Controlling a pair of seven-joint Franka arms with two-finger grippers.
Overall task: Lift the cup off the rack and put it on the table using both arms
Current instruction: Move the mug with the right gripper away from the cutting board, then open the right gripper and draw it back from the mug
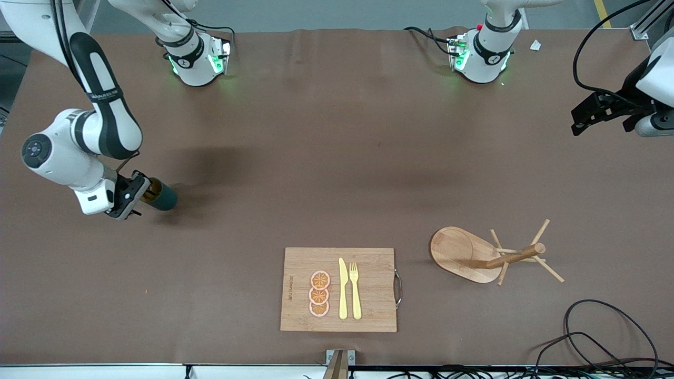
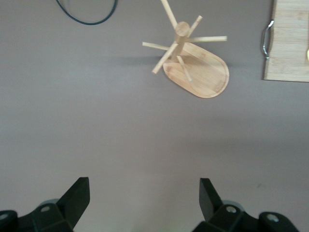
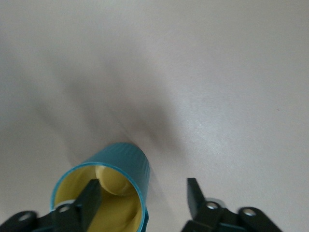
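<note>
Front view: the cutting board (image 1: 338, 289) carries small print too faint to read. The cup (image 1: 160, 195) stands on the table (image 1: 326, 158) at the right arm's end, its rim hidden by the right gripper (image 1: 138, 196). The empty rack (image 1: 482, 255) stands near the left arm's end.

Left wrist view: the left gripper (image 2: 144, 200) hangs over bare table, jaws spread wide, its body cut off.

Right wrist view: the right gripper (image 3: 143, 198) is parted, one finger (image 3: 89, 199) inside the cup (image 3: 108, 188).

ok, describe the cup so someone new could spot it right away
Start at the brown table and go to the right arm's end. There the right gripper has its fingers open, one inside the cup's mouth. The cup is a small dark teal cylinder with a yellow inside, well apart from the cutting board and the rack.
</note>
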